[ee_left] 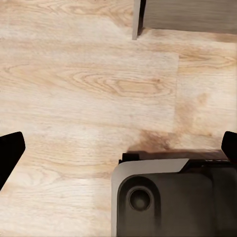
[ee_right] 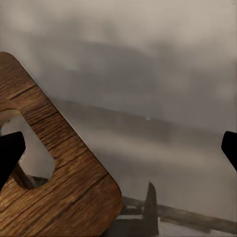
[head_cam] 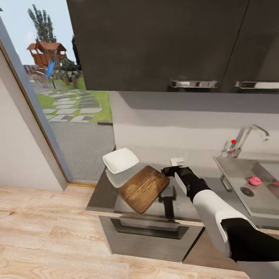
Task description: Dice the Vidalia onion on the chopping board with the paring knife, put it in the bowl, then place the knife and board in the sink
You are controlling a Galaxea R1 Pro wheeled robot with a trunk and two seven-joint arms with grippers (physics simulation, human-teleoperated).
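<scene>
Reaching out over the table (head_cam: 104, 193), the right gripper (head_cam: 172, 171) hovers just past the far corner of the chopping board (head_cam: 143, 188), and the onion (head_cam: 254, 180) it must fetch lies well off to the gripper's right — down in the sink (head_cam: 232, 164), near the round drain, with the tap (head_cam: 248, 137) behind it. That sideways gap is not what the coming move turns on: the arm has to move in to the board's handle end, not swing right to the sink. The right arm is plainly the nearer one; the left gripper (ee_left: 118, 148) points down at the wooden floor (ee_left: 84, 84) beside the robot's base, its dark finger ends (ee_left: 11, 150) at opposite edges of the wrist view, so its jaws stand wide apart. The right gripper's jaws stand apart too, with nothing between them but grey table and a corner of the board (ee_right: 59, 177) with its cut-out handle hole. The board lies skewed, its long axis running diagonally from the gripper toward the table's front edge, one end touching the white bowl (head_cam: 120, 160) to the gripper's left. A dark pointed shape close under the gripper (ee_right: 150, 202) may be the knife — too blurred to say.
</scene>
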